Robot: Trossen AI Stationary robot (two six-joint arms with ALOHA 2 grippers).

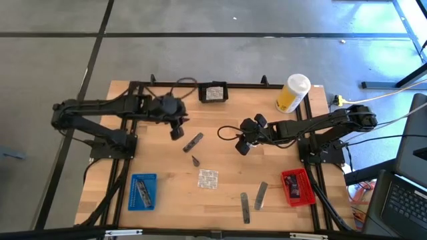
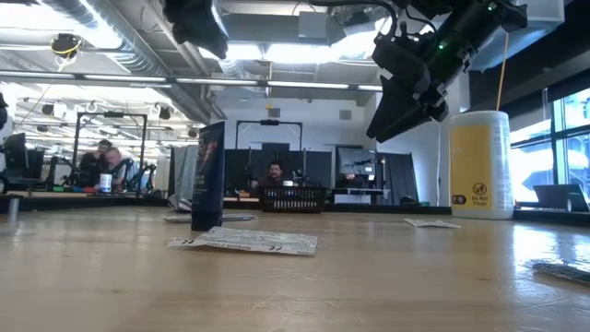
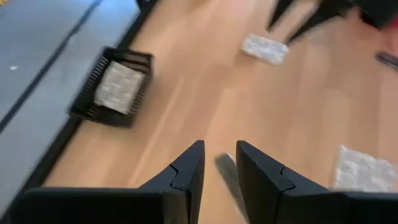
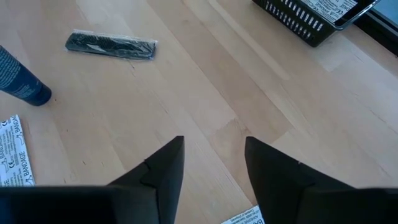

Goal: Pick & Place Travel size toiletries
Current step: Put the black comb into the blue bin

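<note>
1. The left gripper [image 1: 177, 132] is hanging over the table's [image 1: 160, 160] back-left, fingers narrowly parted, empty.
2. The right gripper [image 1: 244, 147] is hovering mid-table, fingers apart, holding nothing.
3. Between them a stick [image 1: 193, 141] is lying and a tube [image 1: 195, 161] is standing upright; a sachet [image 1: 207, 179] is sitting nearer the front edge, bare wood around it.
4. A basket [image 1: 213, 93] is sitting at the back edge.

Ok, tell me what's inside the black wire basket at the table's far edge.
The black wire basket holds silvery-white foil sachets, lying flat. Anything beneath them is covered.
</note>
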